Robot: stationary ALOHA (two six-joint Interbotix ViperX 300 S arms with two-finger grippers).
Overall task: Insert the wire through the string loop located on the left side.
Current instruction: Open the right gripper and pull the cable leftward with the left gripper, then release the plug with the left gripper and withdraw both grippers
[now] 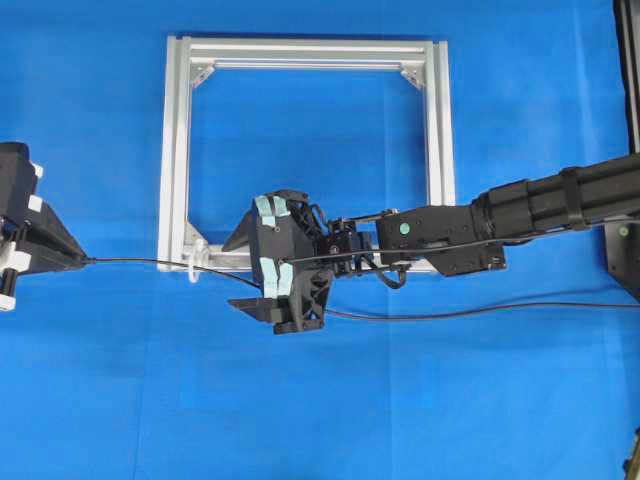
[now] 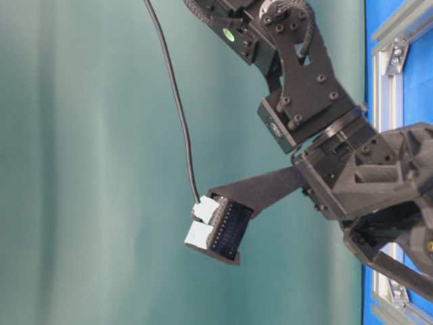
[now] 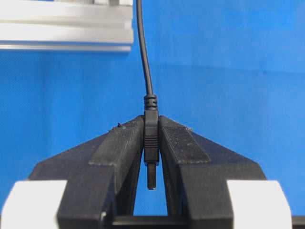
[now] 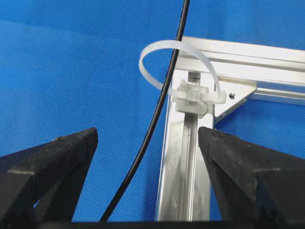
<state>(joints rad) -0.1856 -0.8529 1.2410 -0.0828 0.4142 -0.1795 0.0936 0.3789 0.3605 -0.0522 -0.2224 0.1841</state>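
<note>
The wire (image 1: 130, 263) is a thin black cable crossing the blue mat from left to right. My left gripper (image 3: 151, 126) is shut on its slim plug (image 3: 151, 143), whose tip points back between the fingers; in the overhead view that gripper (image 1: 78, 261) sits at the far left edge. The string loop (image 4: 178, 71), a whitish zip tie, is tied to the silver frame's (image 4: 183, 167) near-left corner. The wire (image 4: 157, 119) appears to run through the string loop (image 1: 196, 264). My right gripper (image 4: 147, 133) stands open, straddling wire and frame rail just right of the loop, holding nothing.
The square aluminium frame (image 1: 435, 130) lies flat on the blue mat. My right arm (image 1: 520, 215) reaches across its lower rail. The wire's slack (image 1: 480, 310) trails off the right edge. A black mount (image 1: 625, 255) stands at the right border.
</note>
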